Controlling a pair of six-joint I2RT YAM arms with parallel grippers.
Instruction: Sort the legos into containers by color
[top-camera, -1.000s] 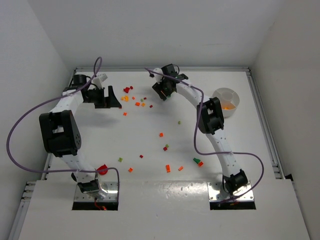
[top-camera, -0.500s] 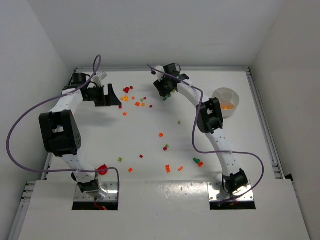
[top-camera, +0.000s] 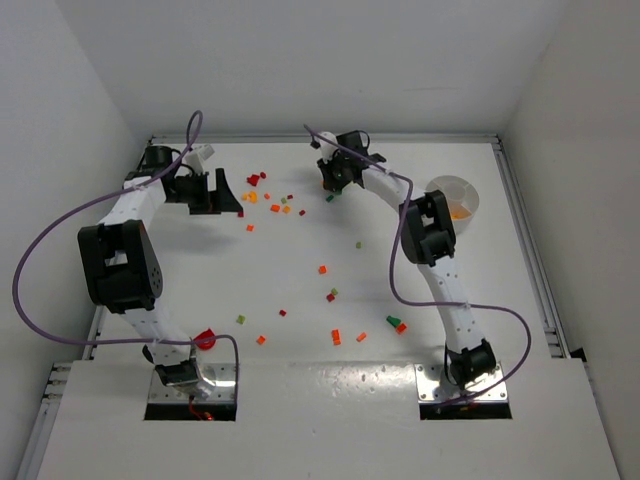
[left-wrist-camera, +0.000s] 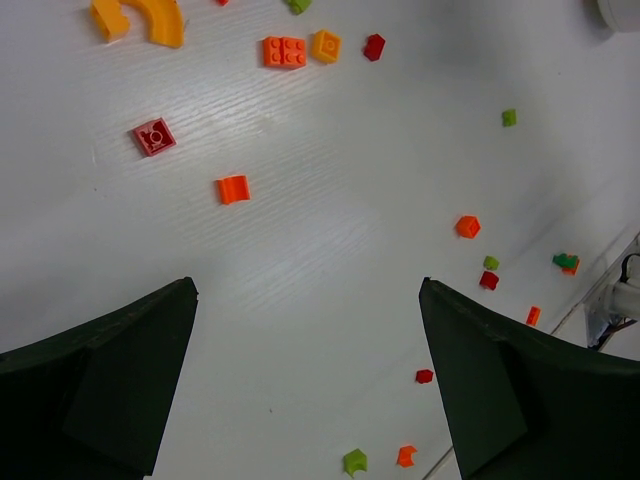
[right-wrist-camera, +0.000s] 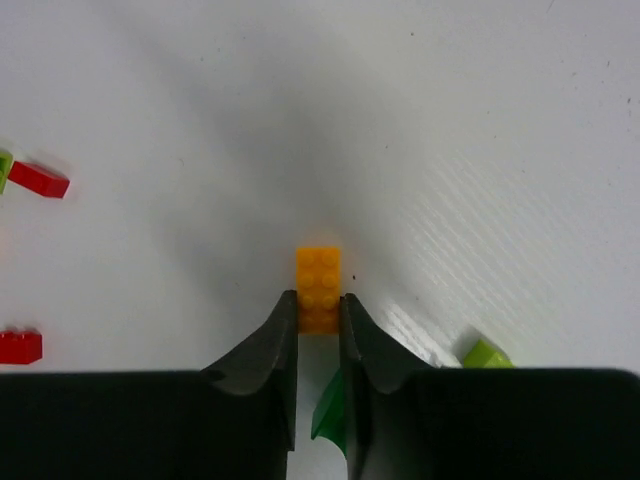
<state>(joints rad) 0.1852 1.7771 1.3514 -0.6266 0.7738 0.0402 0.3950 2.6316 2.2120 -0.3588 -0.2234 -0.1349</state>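
The right gripper is pinching the near end of a yellow-orange brick between narrow jaws, low over the white table, a lime-green brick lying just beside it. The left gripper is hanging wide open above scattered legos. The white dish is sitting well apart, near the table's right edge

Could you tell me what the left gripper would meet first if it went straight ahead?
Likely bare table first; the nearest piece ahead is a small orange lego, though depth is unclear.
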